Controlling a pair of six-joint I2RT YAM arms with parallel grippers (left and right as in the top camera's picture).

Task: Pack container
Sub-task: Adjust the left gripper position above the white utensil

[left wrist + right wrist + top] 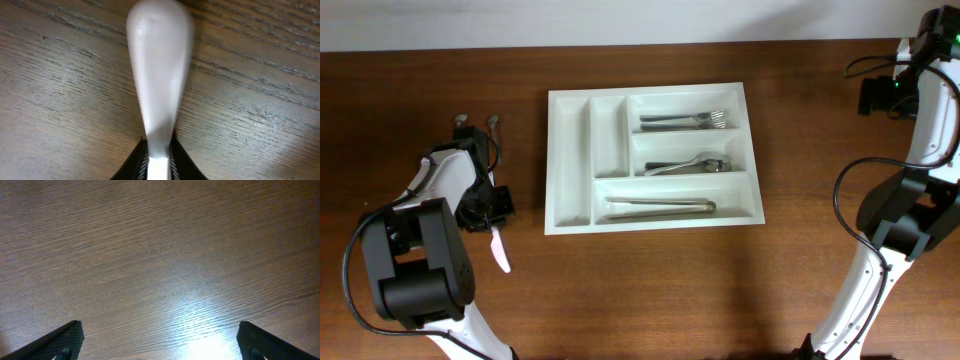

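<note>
The white cutlery tray point(554, 160) lies in the middle of the table. Its top long compartment holds metal forks point(685, 120), the middle one more metal cutlery point(690, 165), and the bottom one metal tongs point(660, 207). The two narrow upright compartments look empty. My left gripper point(494, 222) is left of the tray and shut on a white utensil point(501, 252). In the left wrist view the gripper point(159, 162) clamps the utensil's narrow white part point(159, 75) just above the wood. My right gripper point(875, 96) is at the far right back, open and empty over bare table point(160, 340).
Two small metal utensil ends point(460, 119) point(495, 120) stick out behind the left arm at the back left. The right arm's base and cables point(880, 240) stand at the right edge. The wall edge runs along the back of the table.
</note>
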